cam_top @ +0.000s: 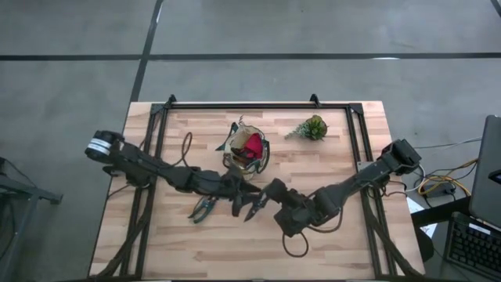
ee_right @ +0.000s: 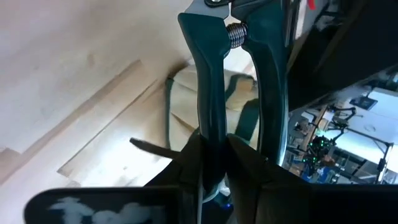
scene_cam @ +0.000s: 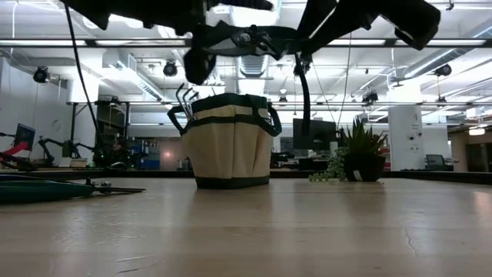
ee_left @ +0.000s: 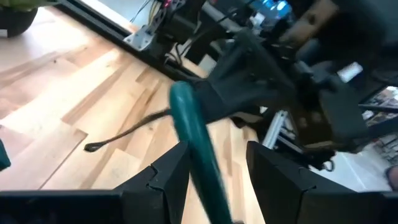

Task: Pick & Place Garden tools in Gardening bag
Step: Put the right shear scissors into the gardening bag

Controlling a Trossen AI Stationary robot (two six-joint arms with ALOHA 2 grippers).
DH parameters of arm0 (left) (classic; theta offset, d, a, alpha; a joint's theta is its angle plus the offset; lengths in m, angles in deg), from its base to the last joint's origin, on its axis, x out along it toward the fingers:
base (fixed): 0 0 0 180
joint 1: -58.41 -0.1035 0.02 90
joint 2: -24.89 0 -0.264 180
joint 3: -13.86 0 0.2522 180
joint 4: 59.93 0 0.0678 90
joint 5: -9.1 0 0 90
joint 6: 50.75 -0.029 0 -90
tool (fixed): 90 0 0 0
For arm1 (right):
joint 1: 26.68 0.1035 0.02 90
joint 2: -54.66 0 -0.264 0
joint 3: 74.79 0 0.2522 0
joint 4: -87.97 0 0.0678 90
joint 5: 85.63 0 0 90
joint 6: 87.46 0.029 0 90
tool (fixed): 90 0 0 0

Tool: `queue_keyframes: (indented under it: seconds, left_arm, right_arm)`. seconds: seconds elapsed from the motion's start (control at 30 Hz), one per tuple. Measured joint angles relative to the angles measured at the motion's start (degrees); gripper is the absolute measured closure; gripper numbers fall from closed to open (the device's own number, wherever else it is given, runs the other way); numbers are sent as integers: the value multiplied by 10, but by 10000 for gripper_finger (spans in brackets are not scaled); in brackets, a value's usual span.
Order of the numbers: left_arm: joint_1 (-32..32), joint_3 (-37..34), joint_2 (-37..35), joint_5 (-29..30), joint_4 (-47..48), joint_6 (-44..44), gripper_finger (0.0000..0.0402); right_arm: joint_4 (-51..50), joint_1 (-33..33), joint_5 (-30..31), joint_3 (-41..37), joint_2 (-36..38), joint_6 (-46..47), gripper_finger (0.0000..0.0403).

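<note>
Item: pruning shears (ee_right: 214,81), teal handles, coil spring at the pivot, held aloft just in front of the gardening bag (cam_top: 244,150).

Hold: my right claw (ee_right: 211,155) is clamped on one handle of the pair, the other handle standing free beside it. My left claw (ee_left: 214,177) straddles a teal handle with its fingers apart; whether they press on it, I cannot tell. Both claws meet at mid-counter.

Handling, as I judge it: rigid metal, moderately heavy for its size, smooth handles likely to slip or swing about a one-handle pinch. The spring will push the handles apart. Best hold is mid-handle, near the balance point, clear of the blades.

Destination: the bag, tan fabric with dark green trim, upright, already containing a red piece (cam_top: 252,146) and a rake whose tines show above the rim. Soft walls may give if bumped.

Also on the counter (cam_top: 329,235): a second pair of shears (cam_top: 203,207), lying left of my claws; a small green plant (cam_top: 311,128), well apart at the far right.

In the way: the bag's handles, the rake tines, and my own two arms crowding one spot.
</note>
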Motion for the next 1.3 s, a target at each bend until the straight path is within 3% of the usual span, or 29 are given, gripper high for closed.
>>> queue_keyframes:
  seconds: [0.57, 0.83, 1.03, 1.3]
  left_arm:
    - [-7, 31, 22, -2, 40, -38, 241]
    - [-7, 32, 22, -4, 46, -68, 322]
    - [-8, 30, 22, -6, 44, -74, 326]
    - [-7, 30, 22, 17, 39, -104, 326]
  right_arm:
    - [11, -1, 3, 0, 0, 3, 362]
    - [9, -2, 5, 0, 0, 3, 362]
    - [10, -2, 4, 0, 0, 6, 357]
    - [10, -2, 3, 0, 0, 114, 321]
